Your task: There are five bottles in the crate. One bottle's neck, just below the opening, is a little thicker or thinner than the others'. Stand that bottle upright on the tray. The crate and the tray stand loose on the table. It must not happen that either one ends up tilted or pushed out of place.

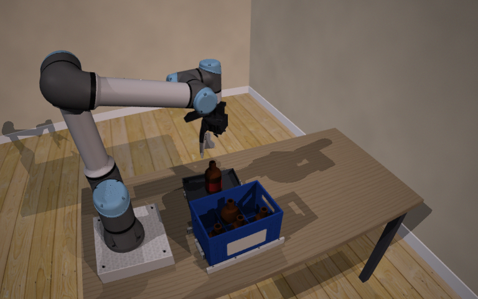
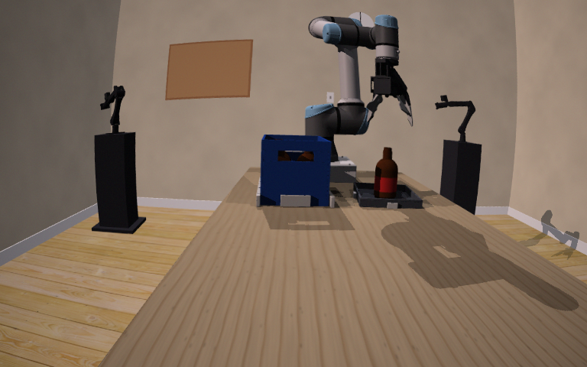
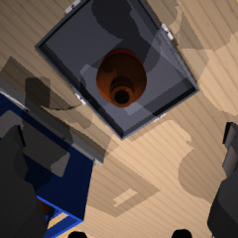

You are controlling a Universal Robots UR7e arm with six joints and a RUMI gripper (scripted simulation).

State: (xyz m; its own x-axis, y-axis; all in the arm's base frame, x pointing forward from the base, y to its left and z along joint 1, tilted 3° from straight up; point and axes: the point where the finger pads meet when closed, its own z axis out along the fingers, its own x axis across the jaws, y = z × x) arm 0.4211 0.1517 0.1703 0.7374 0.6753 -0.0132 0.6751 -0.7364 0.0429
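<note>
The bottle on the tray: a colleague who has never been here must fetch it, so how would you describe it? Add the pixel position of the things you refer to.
On the wooden table (image 1: 352, 183) (image 2: 303, 280), find the blue crate (image 1: 243, 246) (image 2: 294, 177). Right beside it lies a low dark tray (image 1: 192, 188) (image 2: 368, 202) (image 3: 64, 40). The brown bottle (image 1: 213, 177) (image 2: 386, 177) (image 3: 119, 74) with the red label stands upright there, alone, while other brown bottles sit inside the crate.

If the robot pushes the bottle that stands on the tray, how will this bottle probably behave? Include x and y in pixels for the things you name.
The bottle (image 1: 213, 181) (image 2: 386, 178) (image 3: 121, 74) would probably tip if pushed near its narrow neck, since it stands tall on a small base. Its smooth, glassy look suggests a stiff, perhaps slippery body. Once toppled, its round sides could let it roll until the raised tray rim (image 1: 210, 174) (image 2: 391, 203) (image 3: 161, 110) stops it.
</note>
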